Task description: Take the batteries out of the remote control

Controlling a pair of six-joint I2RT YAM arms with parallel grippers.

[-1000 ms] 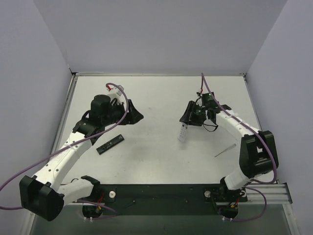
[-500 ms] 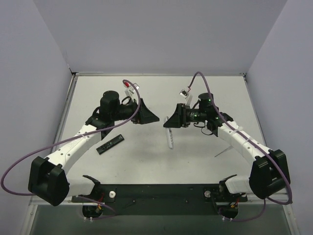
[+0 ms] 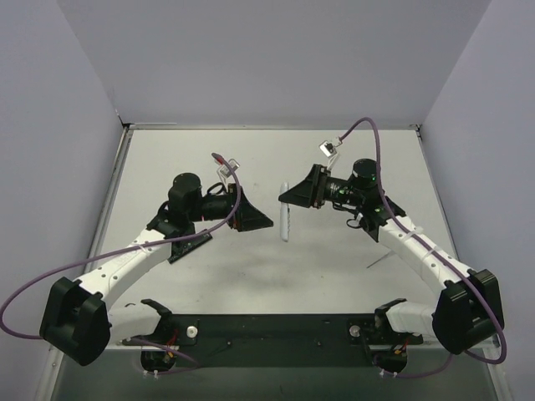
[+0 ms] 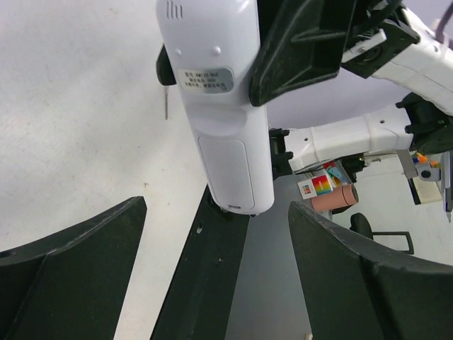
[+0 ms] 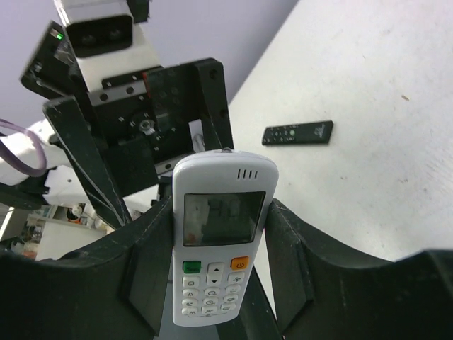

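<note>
My right gripper (image 3: 290,195) is shut on a white remote (image 3: 285,225) and holds it above the table's middle. In the right wrist view the remote (image 5: 219,241) shows its screen and buttons between my fingers (image 5: 301,262). My left gripper (image 3: 263,221) is open, just left of the remote and facing it. In the left wrist view the remote's back (image 4: 216,85) shows with its battery cover (image 4: 226,166) closed, above my open left gripper (image 4: 219,276). No batteries are in view.
A black remote (image 3: 189,244) lies on the table under my left arm; it also shows in the right wrist view (image 5: 297,132). A long thin pale stick (image 3: 384,256) lies at the right, near my right arm.
My right gripper has carried the white remote left and lifted it toward the table's middle. My left gripper has swung right and now faces the remote's back.
</note>
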